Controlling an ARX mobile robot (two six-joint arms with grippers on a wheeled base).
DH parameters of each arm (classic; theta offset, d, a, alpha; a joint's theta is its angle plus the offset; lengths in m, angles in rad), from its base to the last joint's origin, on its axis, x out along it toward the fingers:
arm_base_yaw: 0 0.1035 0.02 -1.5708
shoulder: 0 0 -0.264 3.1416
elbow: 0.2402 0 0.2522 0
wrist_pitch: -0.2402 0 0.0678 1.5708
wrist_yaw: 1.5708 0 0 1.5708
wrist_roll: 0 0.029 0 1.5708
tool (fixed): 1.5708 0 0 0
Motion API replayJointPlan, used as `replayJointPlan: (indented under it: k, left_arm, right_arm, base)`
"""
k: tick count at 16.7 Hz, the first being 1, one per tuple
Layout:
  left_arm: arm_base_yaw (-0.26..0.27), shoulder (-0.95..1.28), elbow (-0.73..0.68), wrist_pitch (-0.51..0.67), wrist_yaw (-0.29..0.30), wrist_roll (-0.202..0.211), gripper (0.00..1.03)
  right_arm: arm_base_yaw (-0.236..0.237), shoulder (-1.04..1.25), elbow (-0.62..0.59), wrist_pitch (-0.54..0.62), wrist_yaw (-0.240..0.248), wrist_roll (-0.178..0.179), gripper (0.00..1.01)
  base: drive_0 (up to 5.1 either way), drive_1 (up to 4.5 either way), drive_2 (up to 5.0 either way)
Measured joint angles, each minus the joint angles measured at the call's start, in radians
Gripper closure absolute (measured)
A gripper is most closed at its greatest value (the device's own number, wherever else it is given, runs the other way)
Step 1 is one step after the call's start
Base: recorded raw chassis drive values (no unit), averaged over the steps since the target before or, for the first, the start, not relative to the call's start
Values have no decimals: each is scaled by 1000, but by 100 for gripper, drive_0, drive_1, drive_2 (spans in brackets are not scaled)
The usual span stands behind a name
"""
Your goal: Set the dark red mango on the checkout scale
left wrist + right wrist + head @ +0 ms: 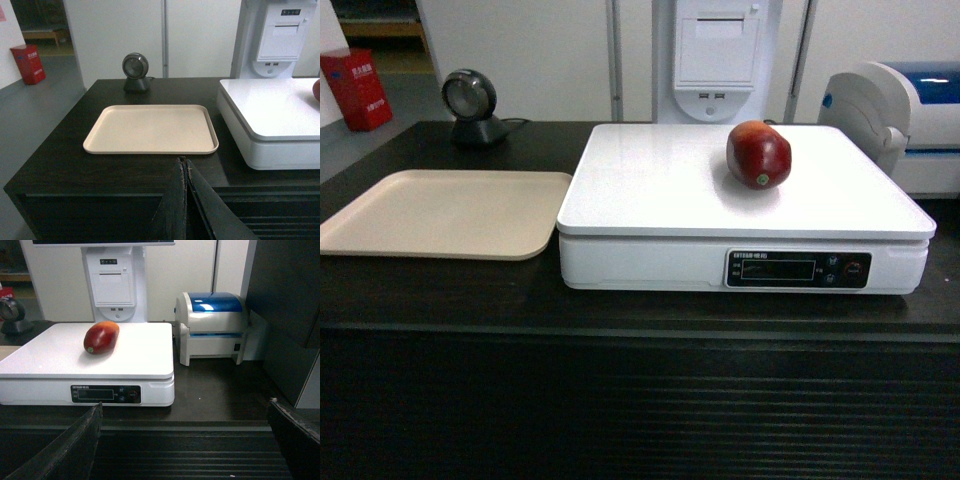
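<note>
The dark red mango (pixel 101 338) lies on the scale (pixel 140 357) platform, upper left of the right wrist frame, long axis slanting away. The right gripper (pixel 185 440), nearer, is spread wide and empty; the left gripper (pixel 185 172) is pressed together.

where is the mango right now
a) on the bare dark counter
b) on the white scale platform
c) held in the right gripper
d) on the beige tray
b: the mango lies on the flat white top of the scale, with no gripper touching it, while the beige tray beside the scale holds nothing.
</note>
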Motion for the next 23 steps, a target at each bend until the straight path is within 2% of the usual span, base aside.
replayJointPlan:
  k: [6,13,15,16,21,22,23]
  left_arm:
    - [0,-170,0,-156,0,0,101]
    - [0,-298,0,-283,0,0,101]
    - [0,-441,0,-472,0,0,101]
    - [0,-467,3,-442,2,0,101]
    - [0,-467,0,-461,0,0,101]
    - [0,-467,0,-461,1,-2,99]
    - [0,-467,0,-461,0,-1,88]
  right_arm:
    - [0,0,0,0,0,0,3]
    - [0,0,0,0,0,0,3]
    - [0,0,0,0,0,0,3]
    - [0,0,0,0,0,0,3]
    - [0,0,0,0,0,0,3]
    - [0,0,0,0,0,0,3]
    - [0,0,0,0,0,0,3]
  base:
    - [0,0,0]
    - [0,0,0]
    - [0,0,0]
    - [0,0,0]
    - [0,0,0]
    - [0,0,0]
    - [0,0,0]
